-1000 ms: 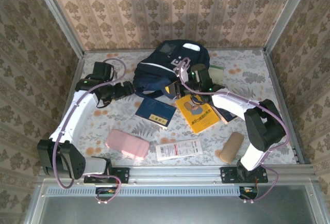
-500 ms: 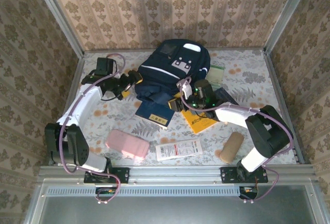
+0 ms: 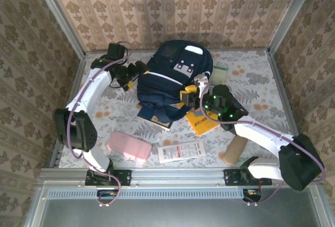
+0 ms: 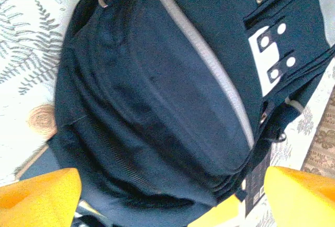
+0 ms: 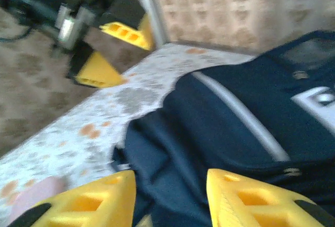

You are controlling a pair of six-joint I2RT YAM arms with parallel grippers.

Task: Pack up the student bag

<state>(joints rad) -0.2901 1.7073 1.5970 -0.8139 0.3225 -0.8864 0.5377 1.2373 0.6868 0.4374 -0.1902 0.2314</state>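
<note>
Floral table (image 3: 256, 75) within wallpapered walls (image 3: 183, 7) bears the student bag (image 3: 167, 78); left gripper (image 3: 137, 73) and right gripper (image 3: 191, 88) jaws apart.

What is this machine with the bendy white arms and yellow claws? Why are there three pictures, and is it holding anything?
It is a robot: two arms bolted to the near edge of a table. Each arm ends in a gripper with two yellow fingers. The big picture looks down from above. The other two come from small cameras on the wrists. On the table lie a navy student bag, a pink pouch, a white packet, a yellow book and a tan roll. The left gripper is wide open beside the bag. The right gripper is at the bag's other side, fingers apart. I see nothing held in either.
</note>
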